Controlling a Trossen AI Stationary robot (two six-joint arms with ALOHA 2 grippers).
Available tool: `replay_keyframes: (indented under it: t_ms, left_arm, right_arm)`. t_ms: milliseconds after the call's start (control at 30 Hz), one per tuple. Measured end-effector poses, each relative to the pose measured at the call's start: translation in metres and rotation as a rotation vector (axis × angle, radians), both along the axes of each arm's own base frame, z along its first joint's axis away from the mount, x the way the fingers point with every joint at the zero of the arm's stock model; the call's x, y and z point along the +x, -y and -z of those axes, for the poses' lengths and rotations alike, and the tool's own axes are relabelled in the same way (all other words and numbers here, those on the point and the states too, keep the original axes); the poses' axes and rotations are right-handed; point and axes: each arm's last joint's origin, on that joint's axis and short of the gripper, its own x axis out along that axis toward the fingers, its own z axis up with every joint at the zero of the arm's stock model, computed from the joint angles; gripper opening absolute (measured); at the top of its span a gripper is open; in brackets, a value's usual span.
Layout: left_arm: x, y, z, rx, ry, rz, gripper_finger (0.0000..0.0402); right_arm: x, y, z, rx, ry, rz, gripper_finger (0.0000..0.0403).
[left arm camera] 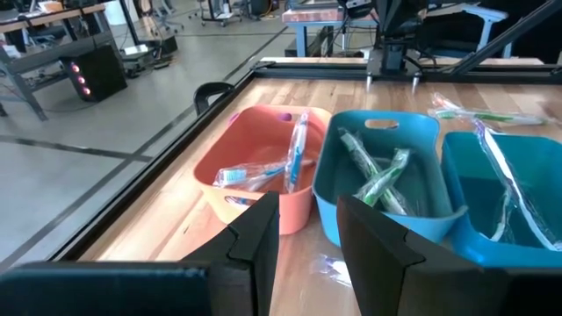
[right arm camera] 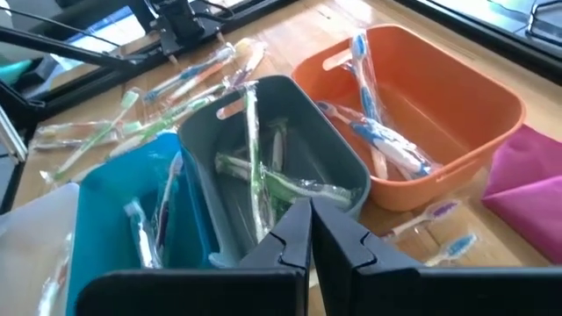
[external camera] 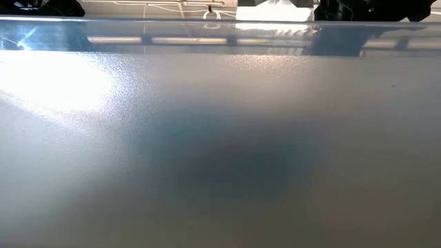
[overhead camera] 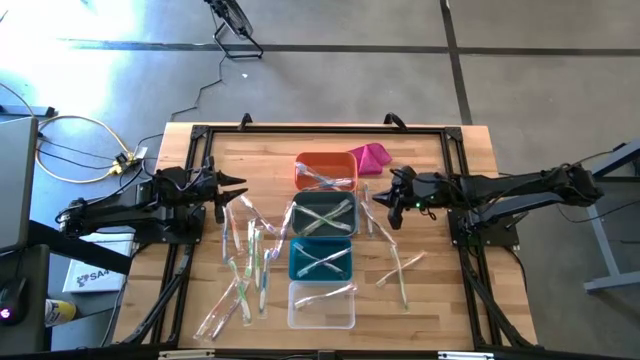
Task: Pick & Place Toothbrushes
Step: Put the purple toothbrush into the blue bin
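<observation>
White sheet [overhead camera: 88, 277] on the floor left of the desk, dark printed letters on it too small to read, no other legible text

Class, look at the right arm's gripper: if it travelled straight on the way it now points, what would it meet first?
Most likely the grey bin, which lies directly ahead of the shut right gripper and holds wrapped toothbrushes. Depth is hard to judge, so it might touch the bin's near rim before the contents.
</observation>
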Motion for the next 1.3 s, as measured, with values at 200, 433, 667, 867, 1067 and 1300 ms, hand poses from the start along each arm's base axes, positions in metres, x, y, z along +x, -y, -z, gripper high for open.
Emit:
replay_keyframes:
  t_ms: [200,433,667,867,1067,1300]
  left_arm:
    - [0.000,0.000,0.000,0.010,-0.003,0.002,0.0113]
    - [0.000,0.000,0.000,0.017,-0.005,0.003,0.0113]
    - [0.000,0.000,-0.002,0.022,0.017,0.000,0.0113]
    - [0.001,0.000,-0.004,0.026,0.036,-0.001,0.0113]
    - [0.001,0.000,-0.004,0.044,0.029,0.002,0.0113]
    - [0.001,0.000,-0.004,0.046,0.030,0.003,0.0113]
  right_arm:
    - [-0.002,0.001,0.002,0.055,-0.011,0.073,0.0004]
    - [-0.007,0.003,0.011,0.128,-0.077,0.228,0.0003]
    - [0.005,0.004,0.005,0.118,-0.146,0.236,0.0003]
    - [0.018,0.002,0.003,0.121,-0.294,0.177,0.0003]
    - [0.020,-0.002,0.010,0.202,-0.365,0.088,0.0003]
    - [0.020,-0.003,0.010,0.222,-0.365,0.066,0.0006]
